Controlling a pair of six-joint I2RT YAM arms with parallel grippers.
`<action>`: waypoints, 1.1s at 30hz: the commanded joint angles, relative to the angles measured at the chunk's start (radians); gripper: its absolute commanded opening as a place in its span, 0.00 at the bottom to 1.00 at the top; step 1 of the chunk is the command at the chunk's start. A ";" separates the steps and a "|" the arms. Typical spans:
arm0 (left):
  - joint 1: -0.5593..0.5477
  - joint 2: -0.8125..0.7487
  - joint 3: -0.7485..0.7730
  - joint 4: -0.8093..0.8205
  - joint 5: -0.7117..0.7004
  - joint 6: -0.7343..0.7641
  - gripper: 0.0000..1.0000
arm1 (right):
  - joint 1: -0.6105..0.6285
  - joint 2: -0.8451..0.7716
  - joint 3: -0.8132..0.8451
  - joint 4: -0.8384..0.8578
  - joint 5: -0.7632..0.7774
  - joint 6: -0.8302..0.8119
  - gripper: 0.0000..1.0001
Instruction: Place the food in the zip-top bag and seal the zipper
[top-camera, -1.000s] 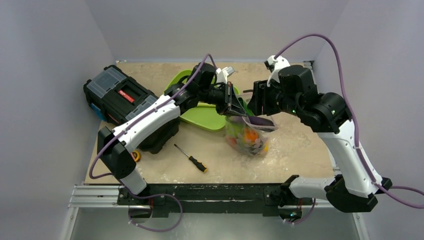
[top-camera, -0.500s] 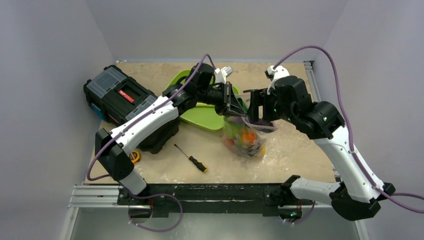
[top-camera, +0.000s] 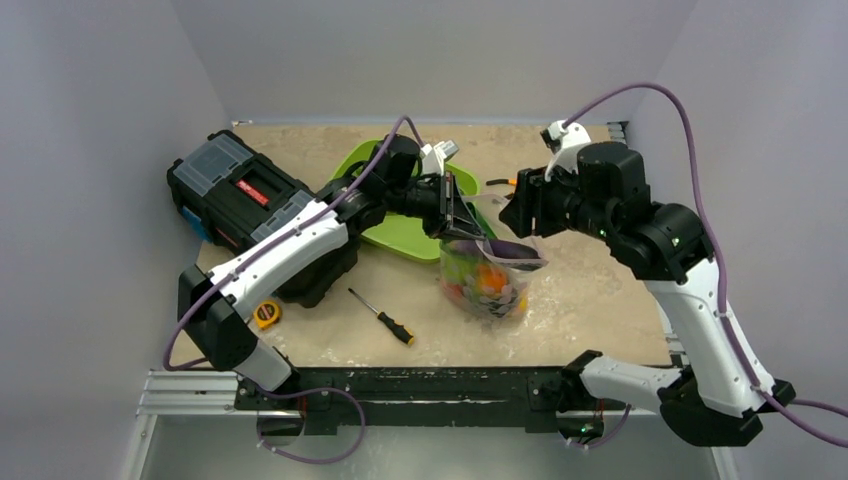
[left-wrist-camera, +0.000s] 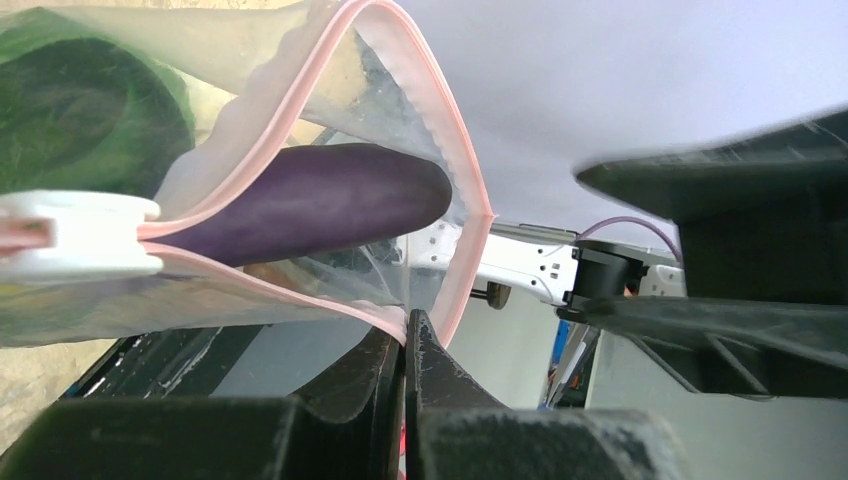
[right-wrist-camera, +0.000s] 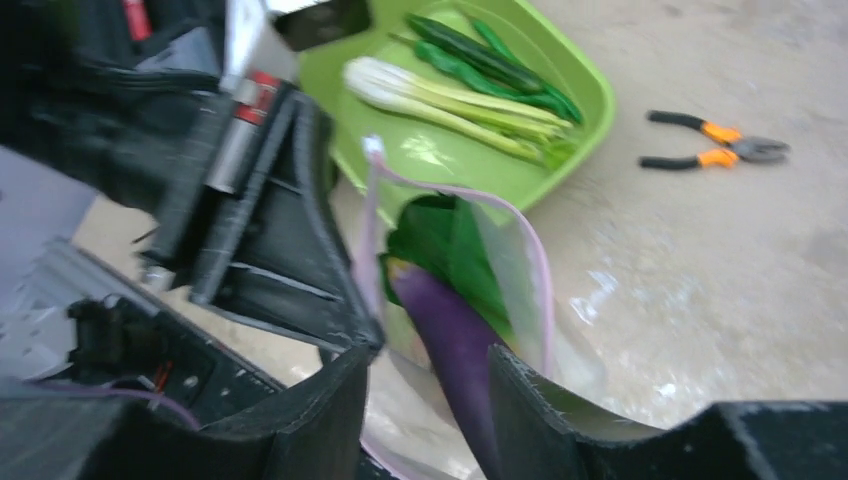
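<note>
left fingers (left-wrist-camera: 405, 335) gripped the zip-top bag (top-camera: 485, 285) mouth, midway between the counter's (top-camera: 600, 290) side edges; right fingers (right-wrist-camera: 425, 370) stood apart, apparently empty. the eggplant (left-wrist-camera: 330, 195) needed seating fully below the zipper (left-wrist-camera: 445, 105) before sealing.

Our left claw (left-wrist-camera: 405, 345) pinches the pink zipper (left-wrist-camera: 458, 165) at the lower rim of the zip-top bag (left-wrist-camera: 250, 50), fingers pressed together. The mouth gapes. In it we see the purple eggplant (left-wrist-camera: 330, 195), blurred green food (left-wrist-camera: 80, 110) at upper left, and a white slider (left-wrist-camera: 70, 235) at the left.
</note>
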 joint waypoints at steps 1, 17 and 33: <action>0.003 -0.053 -0.008 0.056 0.001 -0.003 0.00 | 0.003 0.069 0.093 -0.007 -0.265 -0.115 0.43; 0.003 -0.055 0.003 -0.017 -0.039 0.074 0.00 | 0.097 0.133 -0.109 -0.045 0.024 -0.091 0.38; 0.001 -0.114 -0.072 -0.054 -0.057 0.093 0.00 | 0.129 0.116 -0.170 -0.115 -0.043 -0.089 0.48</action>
